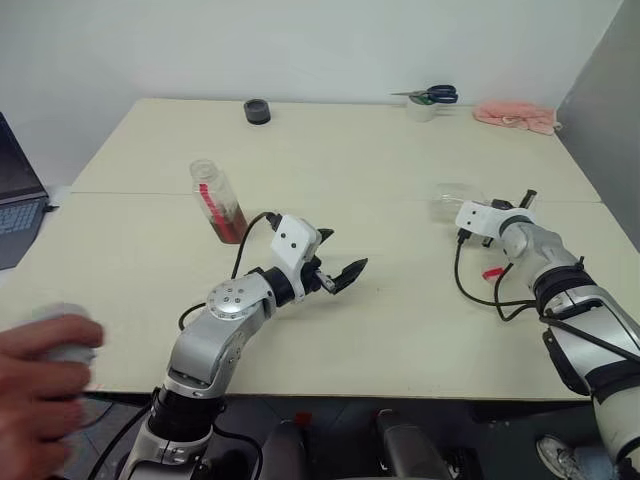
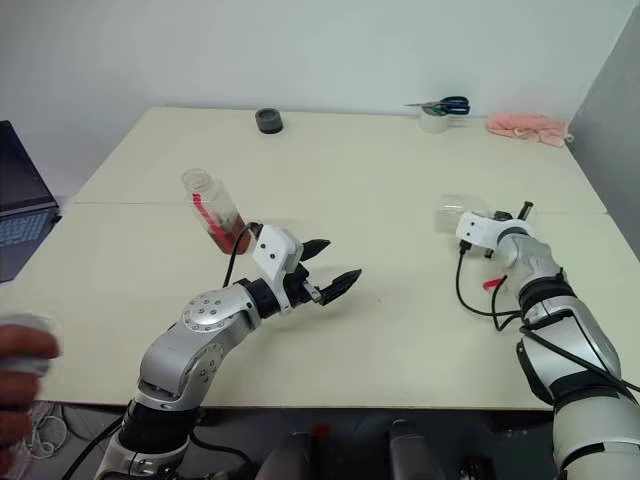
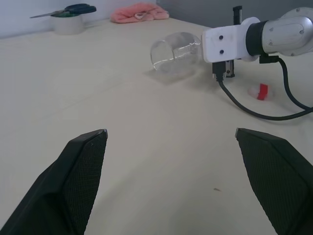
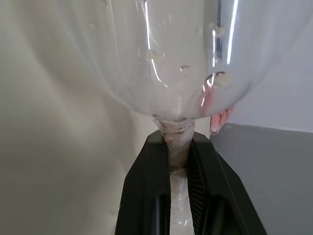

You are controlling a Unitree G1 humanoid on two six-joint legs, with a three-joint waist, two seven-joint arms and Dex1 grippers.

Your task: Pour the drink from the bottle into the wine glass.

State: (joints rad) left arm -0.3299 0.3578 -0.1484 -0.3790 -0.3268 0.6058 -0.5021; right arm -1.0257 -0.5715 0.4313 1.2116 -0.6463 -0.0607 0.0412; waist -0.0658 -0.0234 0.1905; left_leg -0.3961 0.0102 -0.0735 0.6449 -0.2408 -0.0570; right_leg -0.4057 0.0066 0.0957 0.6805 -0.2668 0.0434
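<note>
The right gripper (image 4: 178, 161) is clamping the wine glass (image 3: 175, 53) stem, the glass apparently lying sideways; well left, the left gripper (image 1: 340, 257) is hovering, jaws apart, beside the bottle (image 1: 218, 200).

The wide middle of the pale beige table (image 1: 400, 330) lies bare from its near edge back toward the far edge. On the left half the small clear plastic bottle with a red label strip (image 1: 217, 201) stands upright, close behind the left gripper (image 1: 336, 261). Toward the right edge the clear stemmed wine glass (image 1: 452, 201) lies on its side, its stem clamped in the right gripper (image 4: 179, 147), with a small red-and-white cap (image 1: 493, 272) beside that arm. Along the far edge sit a black round object (image 1: 257, 111), blue-handled scissors on a white roll (image 1: 428, 99) and a pink cloth (image 1: 515, 116).
</note>
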